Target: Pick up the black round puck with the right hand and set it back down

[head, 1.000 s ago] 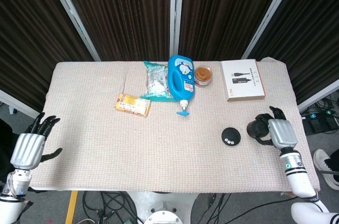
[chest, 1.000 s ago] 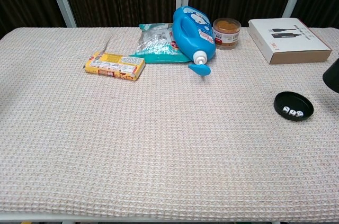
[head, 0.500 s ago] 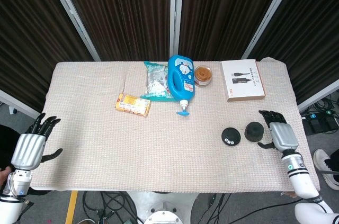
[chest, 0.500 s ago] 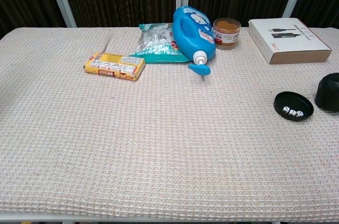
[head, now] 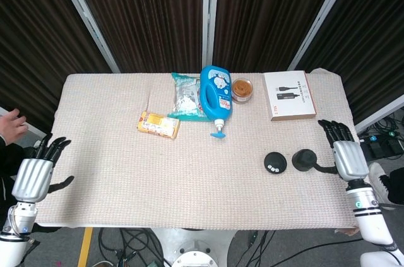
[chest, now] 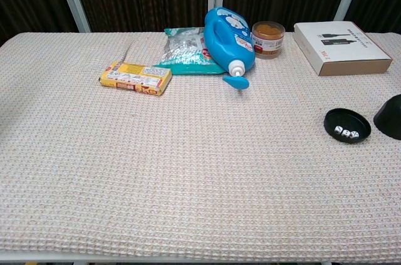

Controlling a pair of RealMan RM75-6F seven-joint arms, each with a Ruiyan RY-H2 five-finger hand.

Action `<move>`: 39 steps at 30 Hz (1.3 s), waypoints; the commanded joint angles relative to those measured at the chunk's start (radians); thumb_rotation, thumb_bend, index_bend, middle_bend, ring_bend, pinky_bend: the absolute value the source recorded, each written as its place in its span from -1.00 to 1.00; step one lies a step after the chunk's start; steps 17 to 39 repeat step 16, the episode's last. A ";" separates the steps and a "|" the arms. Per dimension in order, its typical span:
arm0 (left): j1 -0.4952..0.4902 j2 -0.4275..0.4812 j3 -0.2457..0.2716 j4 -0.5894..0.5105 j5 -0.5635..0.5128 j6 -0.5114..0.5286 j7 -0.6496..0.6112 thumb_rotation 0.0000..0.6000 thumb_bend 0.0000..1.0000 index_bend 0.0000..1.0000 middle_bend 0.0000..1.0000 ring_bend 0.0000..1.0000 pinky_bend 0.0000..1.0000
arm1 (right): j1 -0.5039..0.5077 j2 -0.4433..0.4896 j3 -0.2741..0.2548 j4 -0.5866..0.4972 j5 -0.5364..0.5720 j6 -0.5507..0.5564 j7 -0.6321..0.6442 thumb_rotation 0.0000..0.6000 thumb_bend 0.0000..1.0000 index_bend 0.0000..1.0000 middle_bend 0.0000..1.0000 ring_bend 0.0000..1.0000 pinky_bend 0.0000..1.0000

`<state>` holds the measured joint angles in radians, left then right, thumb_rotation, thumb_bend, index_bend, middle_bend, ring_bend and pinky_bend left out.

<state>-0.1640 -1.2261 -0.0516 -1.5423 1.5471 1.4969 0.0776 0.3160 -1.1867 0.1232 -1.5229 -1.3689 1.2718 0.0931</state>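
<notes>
Black round puck [head: 304, 160] sits on the desk [head: 126, 178], right side, just beside my right hand [head: 349, 158]. Matte black, round, rising from a wide base to a narrower top. Chest view cuts it off at the right frame edge. My right hand is off it: fingers [head: 332, 131] spread and straight, released, holding nothing, thumb reaching toward the puck. Can't tell if the thumb tip touches it.

Left hand [head: 31, 177] hangs off the desk's left edge, fingers [head: 52, 145] apart, holding nothing. Neither hand shows in the chest view.

Just left of the puck: shallow black dish [head: 275, 162], glossy rim, three small white dice inside, clearest in the chest view.

Desk is covered by a beige waffle-weave cloth.

Back row:
- blue plastic bottle [head: 215, 95] lying on its side, white nozzle and a blue cap toward me; cartoon face label, text unreadable.
- teal and white crinkly foil bag [head: 185, 96], partly tucked under the bottle; print too small to read.
- round clear tub [head: 242, 89] with brown contents.
- flat white box [head: 289, 94] with brown sides, a black cable pictured on the lid; writing illegible.

Yellow rectangular packet [head: 158, 124] lies flat, well left of the puck; red and white print, unreadable.

A person's hand [head: 10, 125] enters at the far left frame edge, mostly cut off.
</notes>
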 commanded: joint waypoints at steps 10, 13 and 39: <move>-0.003 0.013 -0.005 -0.022 0.007 0.006 0.012 1.00 -0.74 -0.65 -0.73 -0.94 -0.42 | -0.143 0.053 -0.047 -0.049 -0.026 0.166 -0.153 1.00 -0.97 -0.90 -0.92 -1.00 -1.00; -0.004 0.013 -0.004 -0.021 0.008 0.003 0.016 1.00 -0.74 -0.65 -0.73 -0.94 -0.42 | -0.149 0.051 -0.047 -0.041 -0.038 0.172 -0.136 1.00 -0.96 -0.90 -0.92 -1.00 -1.00; -0.002 0.011 -0.004 -0.022 0.011 0.010 0.021 1.00 -0.74 -0.65 -0.73 -0.94 -0.42 | -0.152 0.054 -0.047 -0.044 -0.053 0.179 -0.131 1.00 -0.95 -0.90 -0.92 -1.00 -1.00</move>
